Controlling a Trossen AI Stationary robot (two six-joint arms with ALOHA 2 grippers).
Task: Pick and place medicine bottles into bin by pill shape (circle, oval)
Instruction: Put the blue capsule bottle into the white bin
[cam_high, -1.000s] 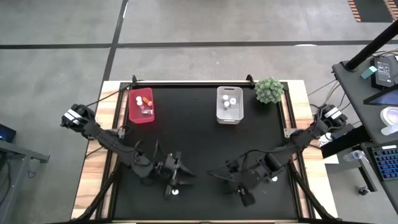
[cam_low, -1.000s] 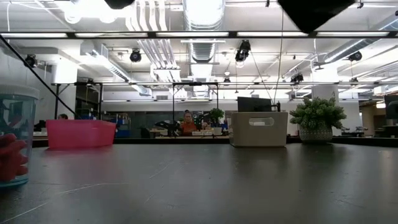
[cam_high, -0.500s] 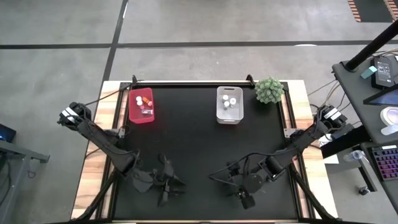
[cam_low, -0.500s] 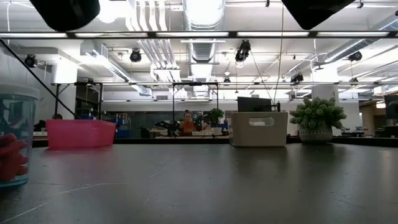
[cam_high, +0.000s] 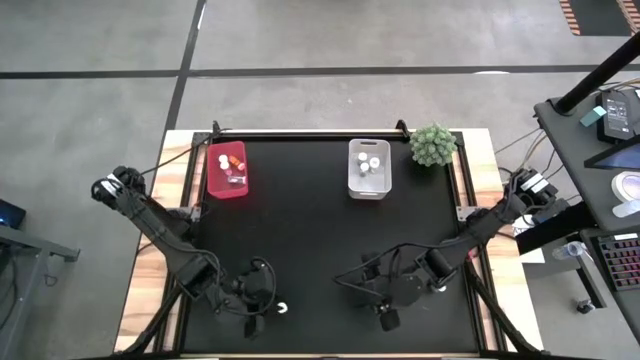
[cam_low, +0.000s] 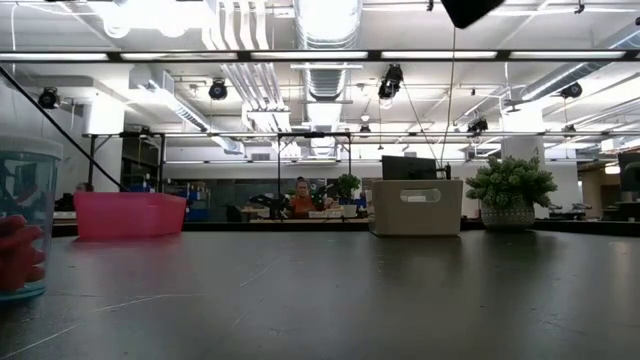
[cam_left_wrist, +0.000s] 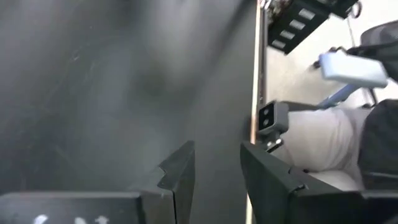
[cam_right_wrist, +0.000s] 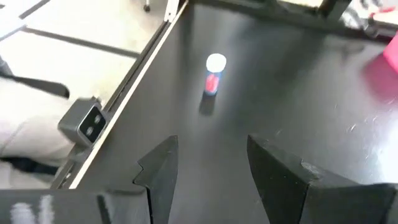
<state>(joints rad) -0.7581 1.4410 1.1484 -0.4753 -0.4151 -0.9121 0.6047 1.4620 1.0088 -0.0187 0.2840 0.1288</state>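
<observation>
One medicine vial with a white cap and red pills stands upright on its base on the black table near the front edge. It also shows in the right wrist view and close up in the low view. My left gripper is open and empty just left of the vial. My right gripper is open and empty to the vial's right, facing it. More vials lie in the pink bin and the grey bin.
A green spiky plant ball sits at the far right beside the grey bin. A small grey camera box is fixed at the table's front edge. A person sits in the room behind the table.
My left gripper has drawn away from the vial, toward the table's near-left corner, leaving the vial standing where it was. My right gripper has edged a little toward the table's left.
</observation>
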